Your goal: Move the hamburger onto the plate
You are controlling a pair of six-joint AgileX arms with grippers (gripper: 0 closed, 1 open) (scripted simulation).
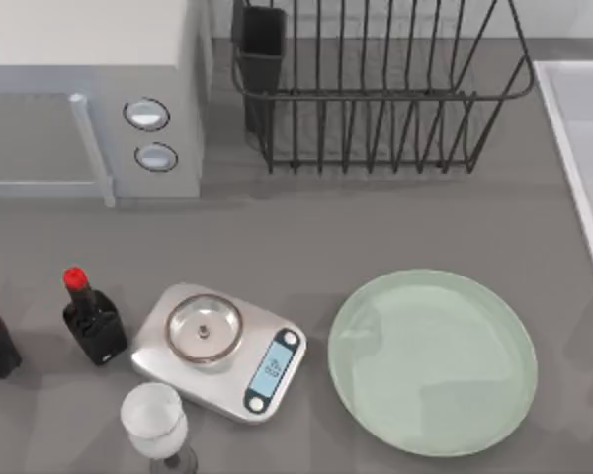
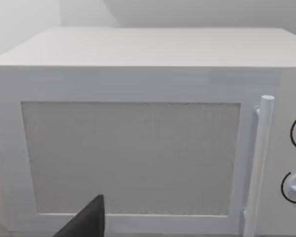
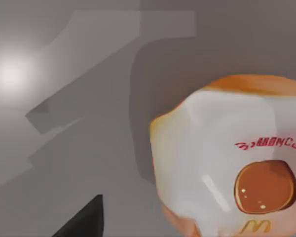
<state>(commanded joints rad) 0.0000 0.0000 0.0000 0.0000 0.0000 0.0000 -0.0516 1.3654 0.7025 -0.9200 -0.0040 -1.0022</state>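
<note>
Grey surface (image 1: 306,237) carrying, in descending size: a pale grey microwave oven (image 1: 89,94) at far left, a black wire dish rack (image 1: 376,89) behind, the round mint-green plate (image 1: 432,361) lying bare at right, and a steel kitchen scale (image 1: 220,351) beside it. The hamburger (image 3: 232,158), bun-coloured under a white printed wrapper, sits close before the right wrist camera; its place on the surface cannot be told. Whether either gripper is clenched or released cannot be told. Risk: a grasp on the slick wrapper may slip, dropping the hamburger short of the plate.

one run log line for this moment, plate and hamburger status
plate: bare, on table right of scale | hamburger: wrapped, close under right wrist camera, not on plate | left wrist camera: facing microwave | step: transfer not done
</note>
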